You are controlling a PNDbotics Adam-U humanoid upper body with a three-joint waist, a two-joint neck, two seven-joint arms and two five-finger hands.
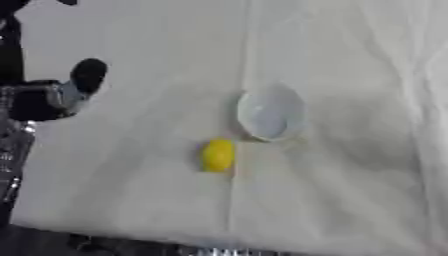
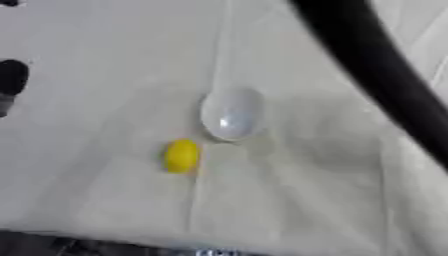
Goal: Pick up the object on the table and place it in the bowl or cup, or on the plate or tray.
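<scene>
A small yellow oval object (image 1: pixel 218 155) lies on the white cloth near the middle of the table. Just behind it and to its right stands a pale round bowl (image 1: pixel 271 114), with nothing visible inside. My left hand (image 1: pixel 86 76) hangs over the left side of the table, well left of both; only a dark rounded part of it and a silver joint show, and it holds nothing that I can see. My right hand is out of sight; a black band, apparently my right arm (image 2: pixel 385 75), crosses the upper right of the right eye view.
The white cloth (image 1: pixel 332 200) covering the table is creased, with a fold line running from front to back through the middle. The dark front edge of the table (image 1: pixel 105 244) runs along the bottom.
</scene>
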